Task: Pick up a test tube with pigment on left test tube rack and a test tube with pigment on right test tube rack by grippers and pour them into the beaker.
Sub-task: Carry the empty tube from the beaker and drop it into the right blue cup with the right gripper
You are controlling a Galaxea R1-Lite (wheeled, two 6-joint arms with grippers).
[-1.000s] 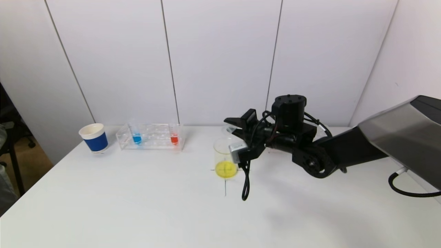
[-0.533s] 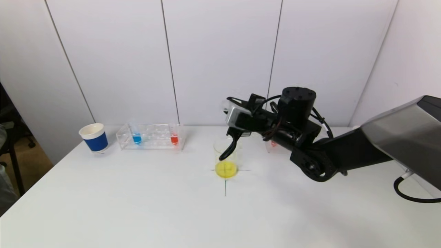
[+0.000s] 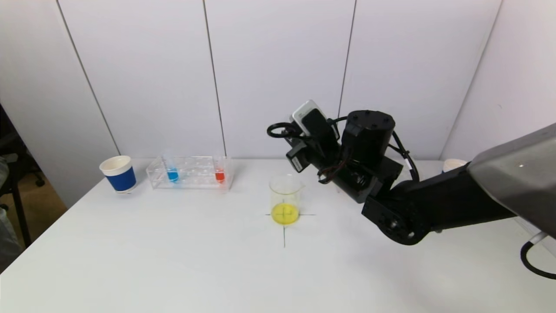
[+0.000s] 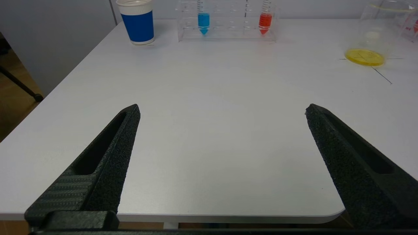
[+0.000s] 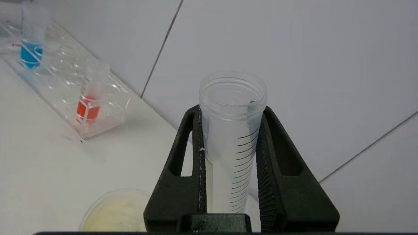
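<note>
White table [image 3: 173,261], grey panelled wall [image 3: 278,74]

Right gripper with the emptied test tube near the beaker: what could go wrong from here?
1. The right gripper holds the empty test tube above and beside the beaker; a low swing back could knock the beaker and spill its yellow liquid.
2. The tube is smooth; it may slip.
3. The left gripper is open and far from the left rack; its tubes remain unpoured.

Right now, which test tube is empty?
The test tube clamped in the right gripper, its mouth open and clear inside. The blue tube and red tube in the rack hold pigment.
</note>
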